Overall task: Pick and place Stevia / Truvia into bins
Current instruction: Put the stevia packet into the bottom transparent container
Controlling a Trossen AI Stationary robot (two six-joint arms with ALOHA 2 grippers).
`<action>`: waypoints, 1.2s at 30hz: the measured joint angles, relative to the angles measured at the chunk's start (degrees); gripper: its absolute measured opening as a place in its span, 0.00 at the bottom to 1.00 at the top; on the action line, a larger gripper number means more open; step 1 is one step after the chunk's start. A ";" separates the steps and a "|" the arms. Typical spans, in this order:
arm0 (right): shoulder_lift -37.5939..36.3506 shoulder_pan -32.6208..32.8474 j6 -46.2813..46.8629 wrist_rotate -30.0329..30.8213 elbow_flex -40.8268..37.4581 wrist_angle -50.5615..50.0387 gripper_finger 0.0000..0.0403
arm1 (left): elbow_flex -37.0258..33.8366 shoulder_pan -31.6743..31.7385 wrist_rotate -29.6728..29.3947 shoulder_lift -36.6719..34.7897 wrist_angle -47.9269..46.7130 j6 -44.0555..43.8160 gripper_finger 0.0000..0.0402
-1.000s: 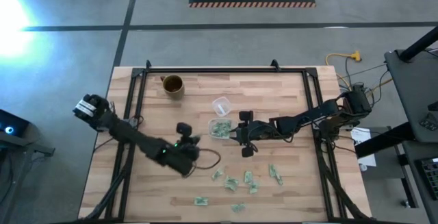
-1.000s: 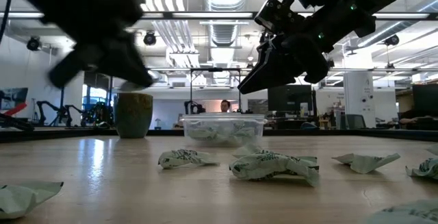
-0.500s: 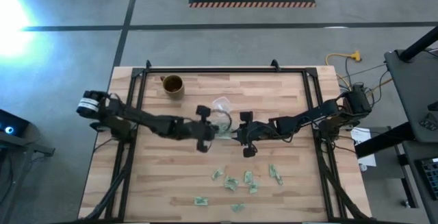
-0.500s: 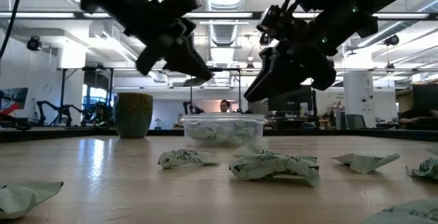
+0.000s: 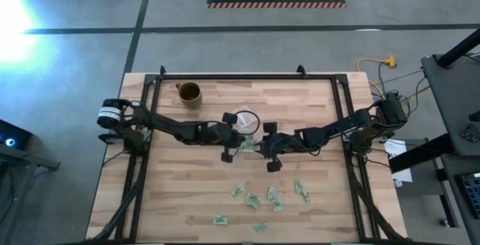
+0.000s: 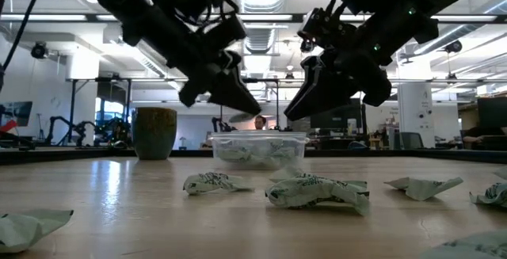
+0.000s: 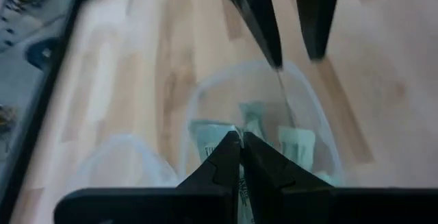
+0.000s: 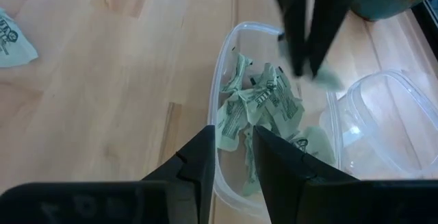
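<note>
The bin [image 5: 240, 141] is a clear shallow container in the middle of the table, holding several pale green Stevia packets [image 8: 263, 104]. More packets [image 5: 262, 198] lie loose on the wood nearer the front edge. My left gripper [image 7: 239, 138] hangs over the bin from the table's left, shut on one packet [image 8: 330, 79]. My right gripper [image 8: 233, 148] hovers over the bin's right end, open, with nothing between its fingers. In the low view both grippers, left [image 6: 250, 110] and right [image 6: 291, 113], stand just above the bin [image 6: 257, 146]. My left gripper pinches one packet [image 8: 330, 79] at its fingertips [image 8: 301, 63]. The fingers slant down from the table's left. The packet is blurred, so which part of it is pinched cannot be told. It hangs clear above the bin.
The bin's clear lid lies just beyond the bin. A brown mug [image 5: 189, 94] sits at the far left. Black rails [image 5: 150, 125] run along the table's sides. The two grippers' tips are close together over the bin.
My left gripper has swung from the near left part of the table toward the far and right, arriving over the bin. It has stayed shut with the packet lifted clear. The loose packets have not moved.
</note>
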 joint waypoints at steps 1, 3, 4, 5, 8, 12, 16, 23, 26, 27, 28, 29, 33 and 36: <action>0.00 0.00 0.02 0.01 0.00 -0.03 0.22 | -0.02 0.11 0.01 0.51 -0.21 -0.02 0.00; 0.00 0.00 0.04 0.00 0.00 -0.03 0.22 | 0.01 0.31 -0.02 1.69 0.78 -0.05 0.00; 0.00 0.00 0.02 0.02 0.00 -0.03 0.22 | 0.07 0.43 -0.02 1.97 0.70 -0.06 0.00; 0.00 0.00 0.02 0.00 0.00 -0.03 0.22 | 0.04 0.54 -0.02 2.18 0.24 -0.11 0.00; 0.00 0.00 0.02 0.00 0.00 -0.09 0.21 | 0.07 0.66 -0.09 2.97 0.78 -0.72 0.00; 0.00 0.00 0.02 0.00 0.00 -0.31 0.20 | 0.09 0.66 -0.10 2.95 1.26 -0.74 0.00; 0.00 0.00 0.28 0.00 0.00 -0.35 0.21 | 0.09 0.70 -0.11 2.93 1.46 -0.67 0.05; 0.00 0.00 0.57 0.00 0.00 -0.44 0.21 | 0.09 0.70 -1.20 2.91 1.59 -0.95 0.23; 0.00 0.02 2.23 -0.90 0.00 -0.46 0.20 | 0.09 0.57 -1.26 2.39 0.84 -1.13 0.28; 0.00 0.02 2.50 -2.21 0.00 -0.45 0.19 | 0.09 0.24 -1.36 1.95 0.85 -1.16 0.29; -0.06 0.02 2.62 -3.78 0.00 -0.47 0.19 | 0.09 -0.23 -1.40 1.25 0.64 -1.16 0.30; -0.16 0.02 2.62 -5.70 0.00 -0.50 0.19 | 0.09 -0.85 -1.38 0.54 0.38 -1.13 0.30; -1.51 0.14 3.57 -11.98 0.28 -0.89 0.17 | 0.09 -3.58 -1.31 -3.76 -3.28 -1.24 0.30; -2.67 0.86 5.23 -14.50 0.59 -0.87 0.17 | 0.09 -6.57 -1.38 -7.62 -7.11 -3.06 0.30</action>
